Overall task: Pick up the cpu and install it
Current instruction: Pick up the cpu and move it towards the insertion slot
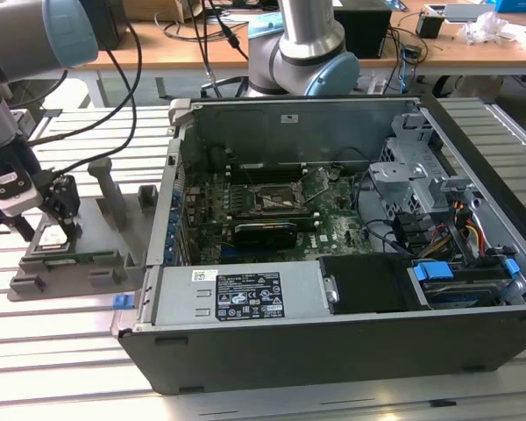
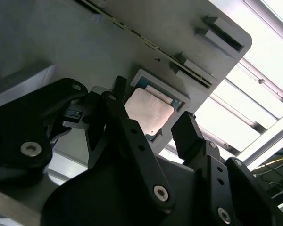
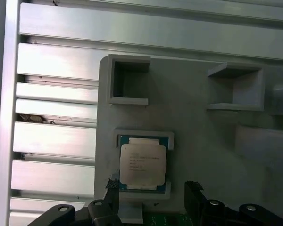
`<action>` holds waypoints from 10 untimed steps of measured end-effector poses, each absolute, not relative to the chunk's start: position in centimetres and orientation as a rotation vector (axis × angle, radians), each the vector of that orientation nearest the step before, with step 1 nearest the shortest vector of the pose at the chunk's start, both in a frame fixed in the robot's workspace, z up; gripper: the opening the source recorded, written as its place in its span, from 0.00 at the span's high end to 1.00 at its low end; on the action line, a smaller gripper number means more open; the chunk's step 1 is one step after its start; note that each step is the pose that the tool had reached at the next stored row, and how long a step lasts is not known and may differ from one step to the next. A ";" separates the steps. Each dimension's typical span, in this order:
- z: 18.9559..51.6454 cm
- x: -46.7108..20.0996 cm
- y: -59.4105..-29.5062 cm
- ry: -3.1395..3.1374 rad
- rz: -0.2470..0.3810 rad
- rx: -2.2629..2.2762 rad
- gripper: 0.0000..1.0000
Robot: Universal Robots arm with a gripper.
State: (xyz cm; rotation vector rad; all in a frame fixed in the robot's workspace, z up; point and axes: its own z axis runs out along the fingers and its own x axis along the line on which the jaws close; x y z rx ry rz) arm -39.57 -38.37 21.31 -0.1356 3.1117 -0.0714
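— Where was the cpu [image 3: 142, 162] at that moment?
— It lay flat in a shallow square pocket of the grey tray [image 3: 212, 141], dull silver top up, with a thin teal edge showing around it

— And where was the tray in the wider scene?
— In the exterior view it sat on the slatted metal table [image 1: 70, 351], just beside the open computer case [image 1: 333, 351], on the exterior view's left

— What was the gripper [image 1: 48, 230] doing?
— It hung from the arm [image 1: 17, 44] right over the cpu's pocket. Both wrist views showed its black fingers [image 2: 127, 127] spread wide, one on each side of the chip, with the silver top plainly visible between them

— Were they touching it?
— No. In the first wrist view there was a clear gap between each fingertip and the nearest edge of the chip, so nothing was pinched. How high the tips stood above the tray I could not tell

— Had the chip been lifted at all?
— It was seated in its pocket, level with the frame around it

— What about the place it goes?
— The black socket [image 1: 276, 200] with its metal frame sat in the middle of the green motherboard [image 1: 351, 232] inside the case, well apart from the cpu and the gripper
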 end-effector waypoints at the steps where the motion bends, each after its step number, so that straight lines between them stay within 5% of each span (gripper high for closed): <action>1: 21.2 -39.6 -38.4 3.112 -0.071 -0.136 0.34; 10: 20.3 -39.9 -37.4 3.111 -0.071 -0.136 0.34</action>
